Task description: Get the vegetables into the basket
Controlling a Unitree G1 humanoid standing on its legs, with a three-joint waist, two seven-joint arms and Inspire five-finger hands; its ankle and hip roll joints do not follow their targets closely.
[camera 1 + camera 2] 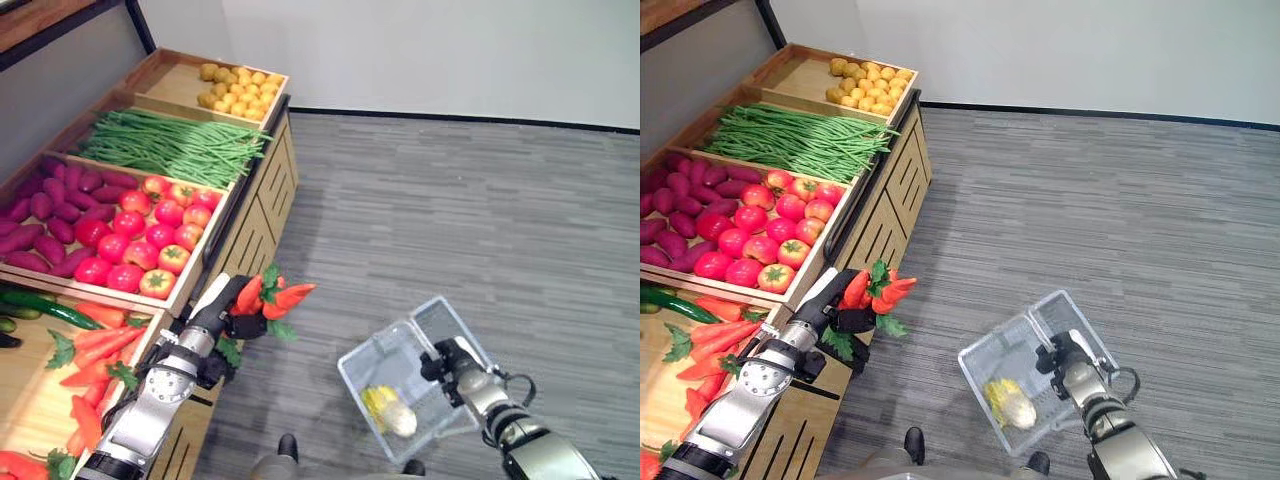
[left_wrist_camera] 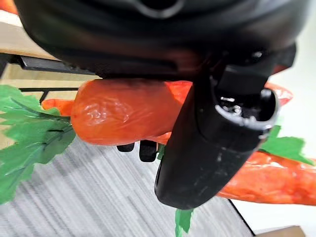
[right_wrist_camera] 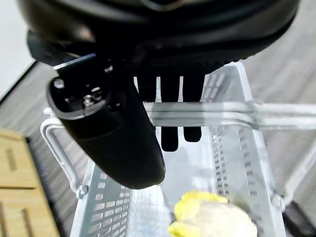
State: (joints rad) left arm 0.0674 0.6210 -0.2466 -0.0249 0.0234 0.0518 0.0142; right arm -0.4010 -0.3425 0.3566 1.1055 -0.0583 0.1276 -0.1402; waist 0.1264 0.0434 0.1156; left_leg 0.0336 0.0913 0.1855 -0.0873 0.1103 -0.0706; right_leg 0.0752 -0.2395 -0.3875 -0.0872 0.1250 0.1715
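Several carrots [image 1: 268,296] with green tops sit bunched in the left hand [image 1: 222,318], just off the front edge of the produce stand [image 1: 245,235] and above the floor [image 1: 470,200]. The basket [image 1: 400,385], clear plastic, hangs from the right hand [image 1: 452,366] well apart from the bunch, over open floor; one pale yellow-green vegetable [image 1: 388,411] already lies in it.

Step in hand, as I judge it: carry the carrots across to the basket and let them go. To do it well, bring the bunch over the middle of the basket opening, past the handle [image 3: 207,109], before the hand loosens. The leafy tops trail wide and could catch on the rim. Keeping the basket level should stop the item inside from sliding.

Left fingers [image 2: 207,143]: curled tight around the carrot bodies, thumb across the front, carrots sticking out on both sides of the fist. Right fingers [image 3: 170,123]: hooked over the clear handle bar, thumb closed beside them, basket suspended beneath.
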